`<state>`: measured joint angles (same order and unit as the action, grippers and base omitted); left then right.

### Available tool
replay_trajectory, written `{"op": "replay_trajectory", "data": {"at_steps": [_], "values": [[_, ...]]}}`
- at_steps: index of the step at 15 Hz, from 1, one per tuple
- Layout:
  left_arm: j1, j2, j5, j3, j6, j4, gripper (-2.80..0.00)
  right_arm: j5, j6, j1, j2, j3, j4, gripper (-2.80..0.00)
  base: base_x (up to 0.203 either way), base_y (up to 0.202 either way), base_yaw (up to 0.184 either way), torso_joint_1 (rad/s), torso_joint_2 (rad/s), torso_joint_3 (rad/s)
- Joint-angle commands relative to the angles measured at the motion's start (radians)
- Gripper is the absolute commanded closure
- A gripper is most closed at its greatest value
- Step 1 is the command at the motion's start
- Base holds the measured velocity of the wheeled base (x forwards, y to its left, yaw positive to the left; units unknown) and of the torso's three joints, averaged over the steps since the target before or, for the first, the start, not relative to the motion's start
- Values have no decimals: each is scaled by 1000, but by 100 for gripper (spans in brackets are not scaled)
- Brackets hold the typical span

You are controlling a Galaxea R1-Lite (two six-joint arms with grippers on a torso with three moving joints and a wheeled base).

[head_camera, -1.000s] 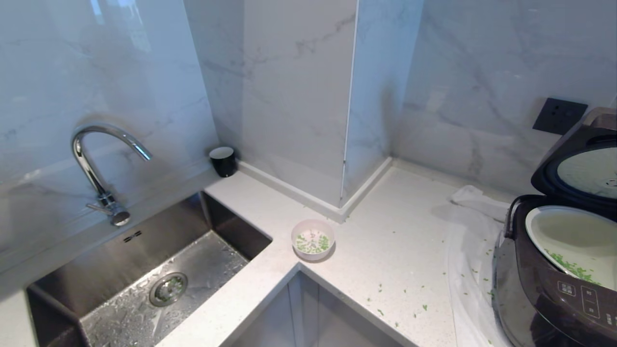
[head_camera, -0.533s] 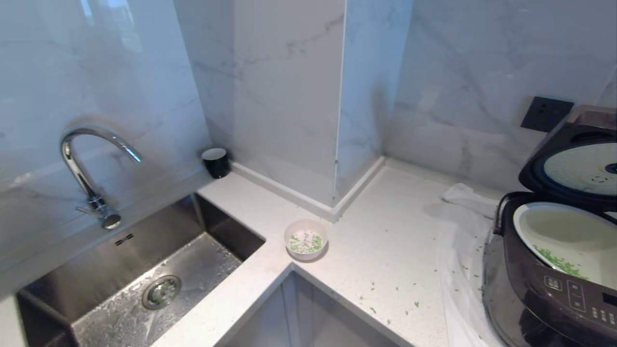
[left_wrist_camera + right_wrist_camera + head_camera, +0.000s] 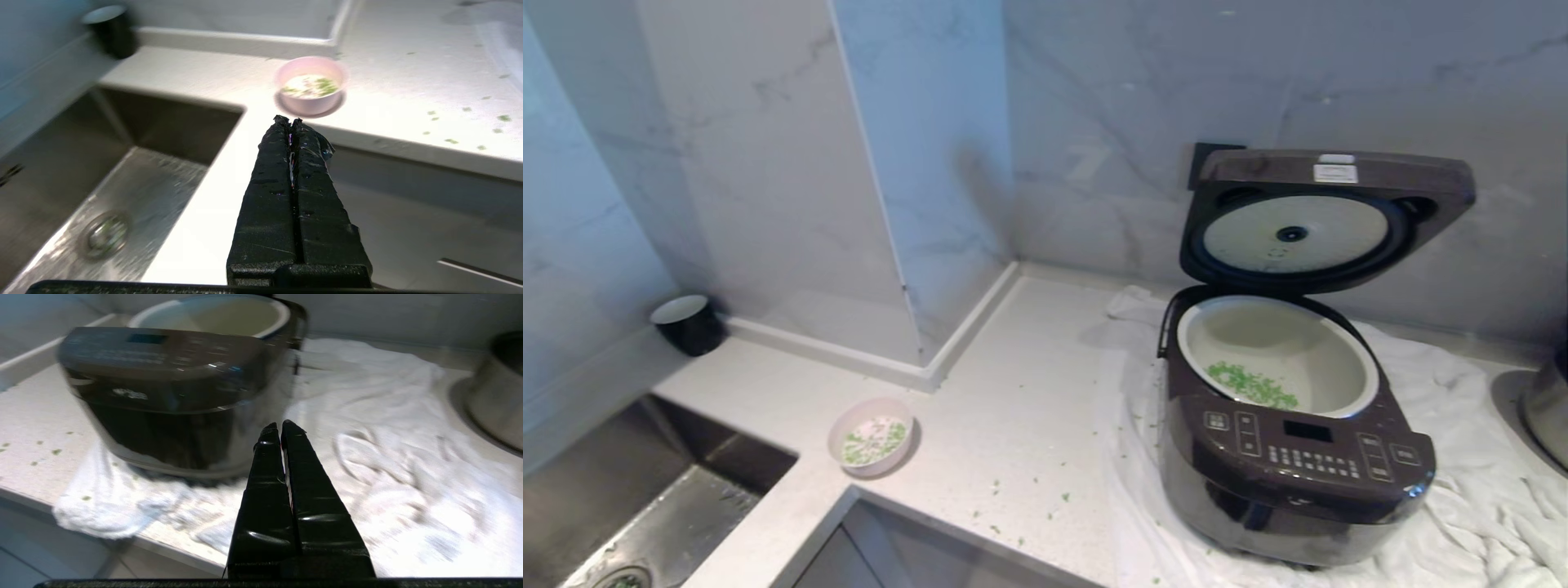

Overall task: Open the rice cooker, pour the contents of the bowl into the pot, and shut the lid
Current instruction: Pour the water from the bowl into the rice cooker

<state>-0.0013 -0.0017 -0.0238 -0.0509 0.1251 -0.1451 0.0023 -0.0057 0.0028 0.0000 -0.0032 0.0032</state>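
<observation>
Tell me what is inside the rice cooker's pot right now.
The lid stands open. Inside the pot, a patch of chopped green bits lies on the bottom toward the front. The front wall's inner face is hidden by the rim.

Lid (image 3: 1327, 216) up, so pot (image 3: 1278, 355) mouth open from above and front; lid blocks approach from behind. Bare counter (image 3: 1013, 392) mid-frame btwn bowl (image 3: 872, 435) at lower left and rice cooker (image 3: 1294, 457) at right. Steel pan (image 3: 1547, 404) crowds far right edge; sink (image 3: 645, 506) drops away lower left.
</observation>
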Motion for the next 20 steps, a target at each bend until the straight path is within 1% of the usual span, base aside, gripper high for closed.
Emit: {"op": "replay_trajectory", "data": {"at_steps": [1, 10, 12, 20], "values": [[1, 2, 1, 0, 1, -1, 0, 1, 0, 0, 1, 0, 0, 0, 2, 4, -174, -2, 5, 0], [0, 2, 5, -1, -10, -1, 0, 1, 0, 0, 0, 0, 0, 0, 2, 6, -165, 2, 2, 3], [0, 2, 5, -1, -27, -1, 0, 1, 0, 0, 0, 0, 0, 0, 0, 0, -27, -1, -1, 1], [0, 2, 10, -1, -32, -1, 0, 1, 0, 0, 0, 0, 0, 0, 0, 0, 0, 0, 0, 0]]}}
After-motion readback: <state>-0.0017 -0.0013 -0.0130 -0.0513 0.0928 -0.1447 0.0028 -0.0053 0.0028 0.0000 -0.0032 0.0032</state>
